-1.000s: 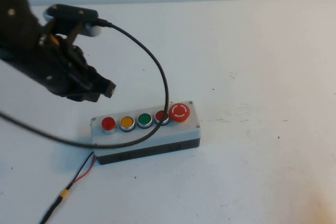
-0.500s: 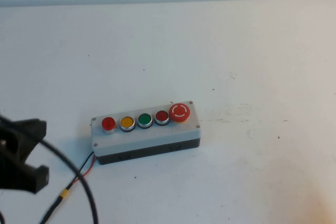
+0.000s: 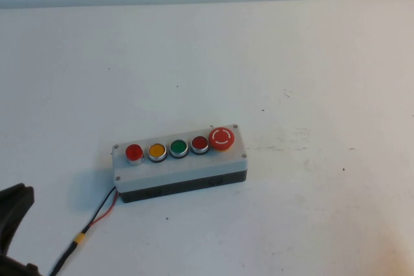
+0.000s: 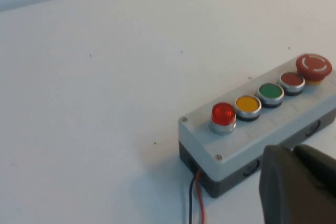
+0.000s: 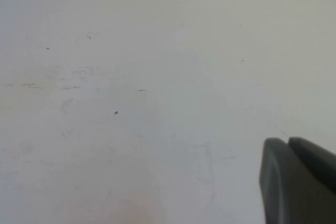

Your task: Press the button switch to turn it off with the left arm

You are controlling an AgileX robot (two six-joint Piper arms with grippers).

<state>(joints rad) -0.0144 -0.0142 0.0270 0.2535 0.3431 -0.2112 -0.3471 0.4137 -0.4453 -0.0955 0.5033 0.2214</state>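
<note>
Grey box (image 3: 180,167) with black base on a white table (image 3: 310,63), carrying a bright-red button switch (image 3: 134,152), then yellow button (image 3: 156,151), green button (image 3: 178,147), darker red button (image 3: 200,143), all silver-rimmed. Big red mushroom button (image 3: 222,138) marked with white arrows. Red and black wires (image 3: 103,209) with a yellow band; left gripper (image 3: 11,224) black, right gripper (image 5: 296,179) dark grey.

bright-red silver-rimmed button switch (image 3: 134,153) upright, untouched, left gripper (image 3: 13,224) well apart.

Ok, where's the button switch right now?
The button switch sits at the grey box's left end, beside the yellow button; the left gripper is near the table's lower-left corner.
</note>
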